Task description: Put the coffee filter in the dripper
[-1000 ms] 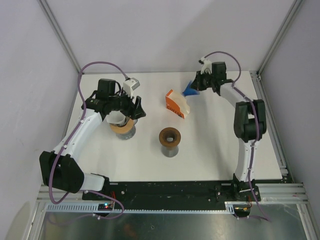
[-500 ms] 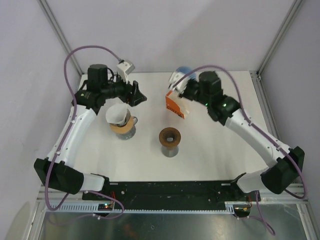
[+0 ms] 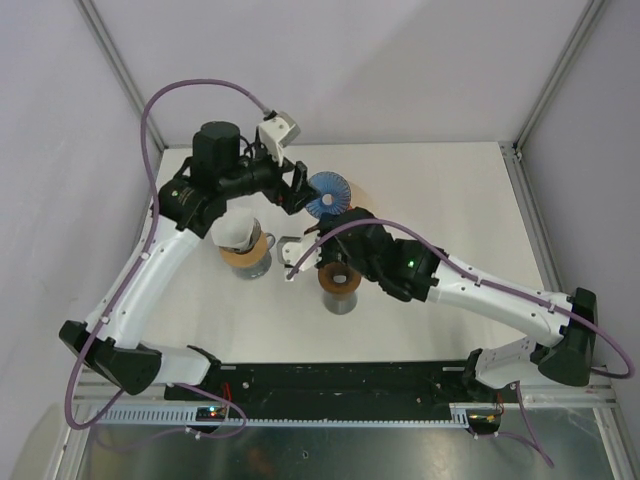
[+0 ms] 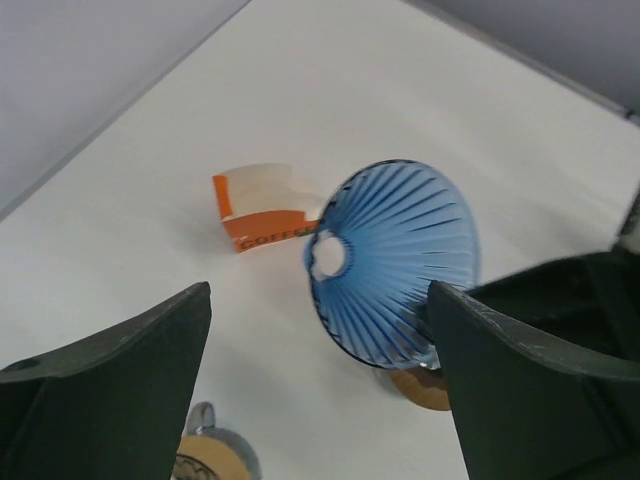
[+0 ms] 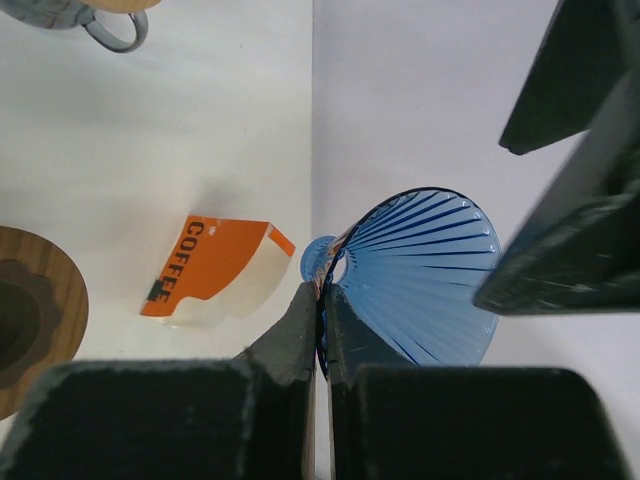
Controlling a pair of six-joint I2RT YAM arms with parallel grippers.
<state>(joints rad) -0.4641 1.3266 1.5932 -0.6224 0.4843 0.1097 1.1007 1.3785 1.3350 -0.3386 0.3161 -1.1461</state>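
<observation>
My right gripper (image 3: 324, 214) is shut on the rim of a blue ribbed cone dripper (image 3: 325, 194) and holds it in the air over the table's middle. In the right wrist view its closed fingers (image 5: 300, 325) pinch the dripper's edge (image 5: 425, 275). My left gripper (image 3: 292, 188) is open and empty just left of the dripper; in the left wrist view the dripper (image 4: 395, 260) sits ahead between the spread fingers (image 4: 110, 375). A white paper filter (image 3: 236, 230) rests on a wood-collared server (image 3: 250, 260) at the left, below the left arm.
An orange and white COFFEE box (image 5: 205, 268) lies on the table under the dripper, also in the left wrist view (image 4: 262, 205). A second server with a brown wooden collar (image 3: 338, 283) stands mid-table, partly under the right arm.
The right arm swung from the back right to the table's middle, carrying the blue dripper. The left gripper rose off the white filter and moved right, up to the dripper.
</observation>
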